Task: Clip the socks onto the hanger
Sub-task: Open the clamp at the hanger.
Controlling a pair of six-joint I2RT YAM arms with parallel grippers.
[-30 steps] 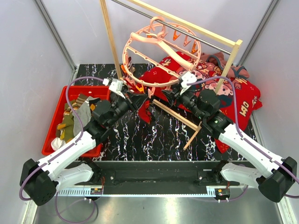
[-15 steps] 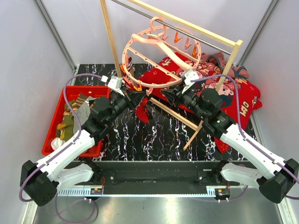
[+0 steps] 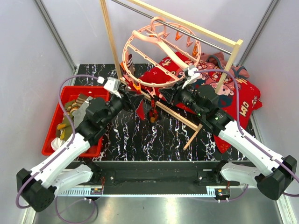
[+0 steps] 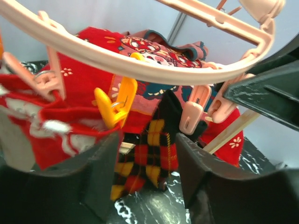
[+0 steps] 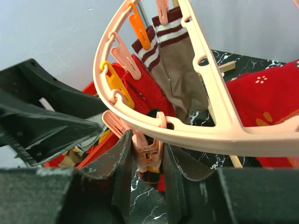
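The salmon-pink ring hanger (image 3: 163,46) hangs tilted from the rack rail. My right gripper (image 5: 147,147) is shut on one of its pink clips (image 5: 149,156), at the ring's near rim (image 3: 163,95). A dark argyle sock (image 4: 149,154) with red and yellow diamonds dangles from that clip (image 3: 153,112). My left gripper (image 4: 145,144) stands open just in front of the sock, not touching it (image 3: 133,97). A red sock with white pattern (image 4: 56,126) hangs from a yellow clip (image 4: 114,105). A brown striped sock (image 5: 180,74) hangs on the far side.
A red bin (image 3: 53,140) at the left holds several loose socks (image 3: 74,114). The pale wooden rack frame (image 3: 110,42) stands behind, with its bottom crossbar low over the black marble table. The big red cartoon cloth (image 3: 233,98) fills the back right.
My left gripper has opened and let go of the argyle sock, which now hangs free from the clip. The right gripper closed tighter on the clip. The hanger has swung slightly.
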